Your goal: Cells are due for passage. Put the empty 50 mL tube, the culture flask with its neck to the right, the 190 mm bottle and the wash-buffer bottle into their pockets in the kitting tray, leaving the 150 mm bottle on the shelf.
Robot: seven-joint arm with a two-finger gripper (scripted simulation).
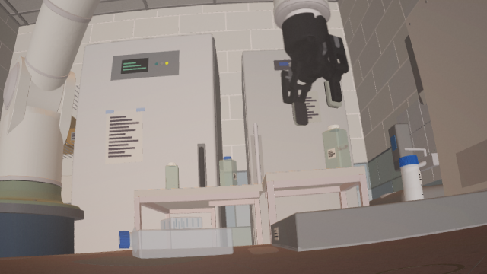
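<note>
The kitting tray [380,224] shows only its grey side wall at the right, its pockets hidden from this low angle. A clear culture flask [182,242] with a blue cap lies on its side on the brown table at lower left, neck pointing left. On the right shelf stands a tall greenish bottle [336,147], and above it my gripper [316,106] hangs open and empty. Two smaller bottles, one slim [172,175] and one blue-capped [228,172], stand on the left shelf. A white bottle with a blue cap [412,178] stands beyond the tray.
Two white shelf racks [251,198] stand side by side behind the flask, with a tube rack [186,222] half hidden under the left one. Two tall cabinets fill the back wall. The arm's base [30,213] occupies the left edge.
</note>
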